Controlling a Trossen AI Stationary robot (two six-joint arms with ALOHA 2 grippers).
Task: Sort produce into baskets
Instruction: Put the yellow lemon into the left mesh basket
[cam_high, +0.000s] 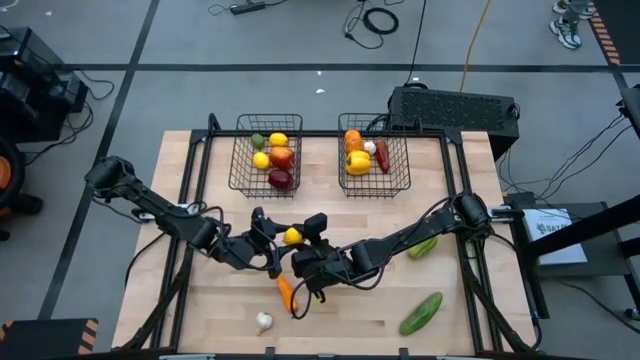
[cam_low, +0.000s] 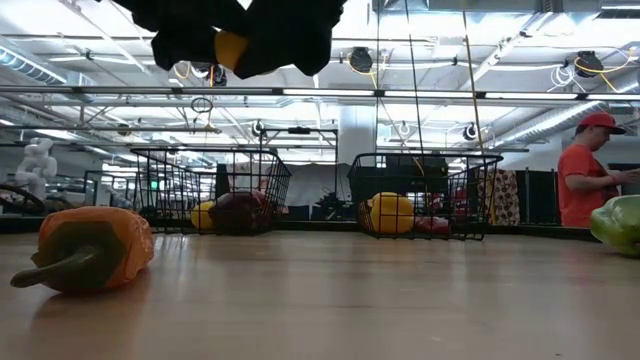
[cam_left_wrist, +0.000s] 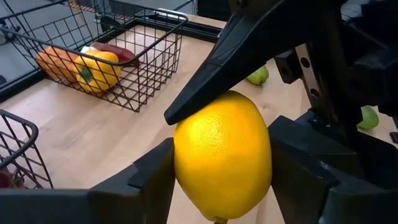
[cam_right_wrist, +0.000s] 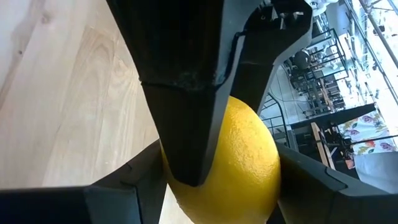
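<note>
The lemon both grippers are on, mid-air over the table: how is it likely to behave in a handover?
The lemon is rounded and glossy, so it may slip or turn between flat fingers. It shows no denting, so it is probably stiff. If dropped, it would likely roll across the bare wooden table.

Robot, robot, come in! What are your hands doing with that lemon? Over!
Both hands on the lemon, mid-table, off the wood. Left hand and right hand each pinch it. Carrot lies just below. Baskets far side, path open.
</note>
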